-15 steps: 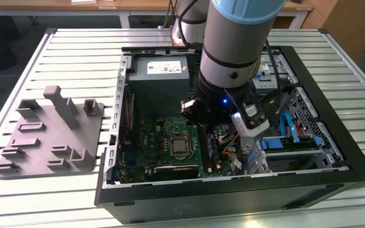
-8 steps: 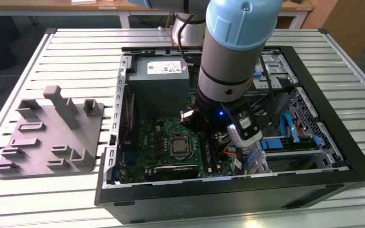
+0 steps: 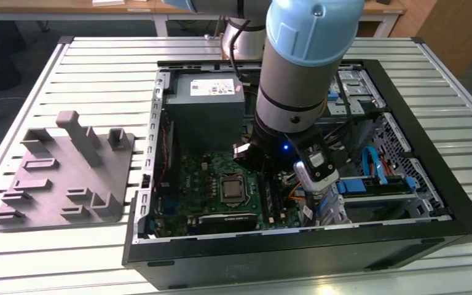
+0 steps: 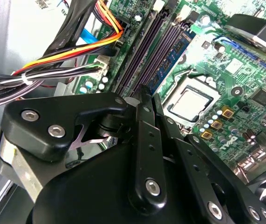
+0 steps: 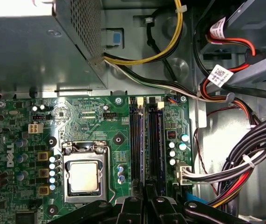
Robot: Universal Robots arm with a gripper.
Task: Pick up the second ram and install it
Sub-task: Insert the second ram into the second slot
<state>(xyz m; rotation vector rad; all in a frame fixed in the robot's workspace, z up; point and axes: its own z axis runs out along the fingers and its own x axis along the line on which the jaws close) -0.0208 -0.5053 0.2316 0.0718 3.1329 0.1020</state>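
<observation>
**pcfan:** Scanning from the left: grey holder [image 3: 64,172] on the table, then the open case [image 3: 302,258] with the CPU [image 3: 233,187] mid-board. Where's the ram?

**botguy:** Just right of the CPU, standing in a slot. It's that bluish stick [image 5: 144,140] in the first wrist view. The arm [image 3: 302,74] reaches down over it. The gripper [image 4: 150,94] has its fingers pressed together right at the stick's near end, though I can't tell if they pinch it. Cable bundle [image 5: 244,163] is further right.
</observation>
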